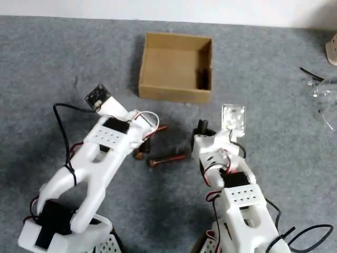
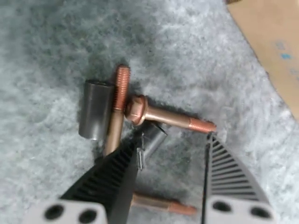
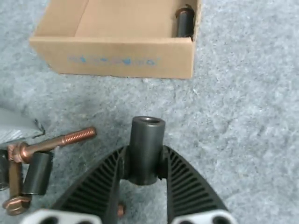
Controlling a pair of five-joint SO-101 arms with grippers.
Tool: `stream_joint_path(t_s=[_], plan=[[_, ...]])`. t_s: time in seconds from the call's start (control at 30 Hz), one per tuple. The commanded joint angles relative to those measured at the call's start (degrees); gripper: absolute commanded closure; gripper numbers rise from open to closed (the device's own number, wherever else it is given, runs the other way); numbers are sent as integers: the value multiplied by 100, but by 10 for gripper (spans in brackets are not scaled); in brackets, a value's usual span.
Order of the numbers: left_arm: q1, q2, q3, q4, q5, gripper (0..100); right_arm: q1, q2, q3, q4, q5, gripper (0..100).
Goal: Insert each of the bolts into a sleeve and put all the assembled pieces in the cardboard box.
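My right gripper (image 3: 145,156) is shut on an upright dark sleeve (image 3: 146,144), a short way in front of the cardboard box (image 3: 117,56). In the high view this right gripper (image 1: 201,132) stands below the box's (image 1: 158,92) right corner. One assembled piece (image 3: 184,21) lies in the box's corner. My left gripper (image 2: 174,137) is open, low over a pile of copper bolts and sleeves. A bolt (image 2: 170,119) lies just beyond its fingertips, with a second bolt (image 2: 117,109) and a dark sleeve (image 2: 96,109) beside it. Another sleeve (image 2: 153,135) lies partly under a finger (image 2: 117,177).
A further bolt (image 1: 167,158) lies on the grey carpet between the two arms. Clear plastic items and a cable (image 1: 321,87) sit at the far right edge. Open carpet lies to the left of the box and in front of its right side.
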Motion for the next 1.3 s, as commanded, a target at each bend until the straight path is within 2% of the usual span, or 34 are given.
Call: stream_joint_path(t_s=[0.0,0.3,0.67,0.87,1.27], plan=[[-48,277,-330,9,44,797,66,-145,-40,-224,132,995],[-110,1807,-1367,53,35,797,66,-145,-40,-224,132,994],[-286,1903,-1508,35,53,803,66,-145,-48,-224,132,994],[-286,1903,-1499,35,53,901,66,-145,-48,-224,132,994],[-321,2369,-1710,53,35,902,66,-145,-48,-224,132,994]])
